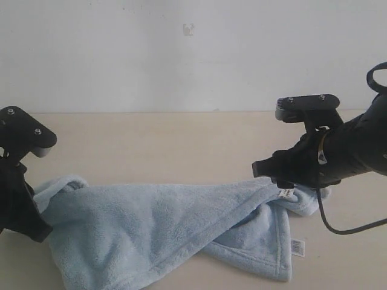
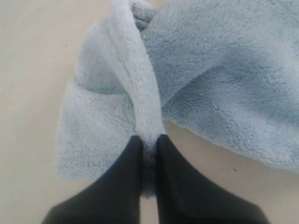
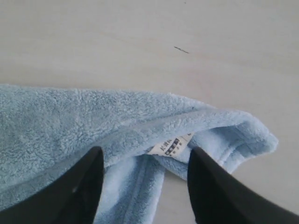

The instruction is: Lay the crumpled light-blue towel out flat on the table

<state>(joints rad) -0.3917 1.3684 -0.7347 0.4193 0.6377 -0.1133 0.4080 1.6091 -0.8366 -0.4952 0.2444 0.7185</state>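
Two grippers flank the light-blue towel (image 1: pixel 157 229), which lies bunched on the table (image 1: pixel 151 145) across the lower half of the exterior view. We pinch a folded edge in the left gripper (image 2: pixel 149 140), jaws shut, likely to anchor that end. Our right gripper (image 3: pixel 145 156) sits low at centre right, jaws wide astride the hem by the white tag (image 3: pixel 170 144), gripping nothing. Both arms reach inward, close to the tabletop.

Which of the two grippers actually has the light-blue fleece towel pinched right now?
The left gripper: it is shut on a ridge of the fluffy light-blue towel. The right gripper stands open around the tagged corner.
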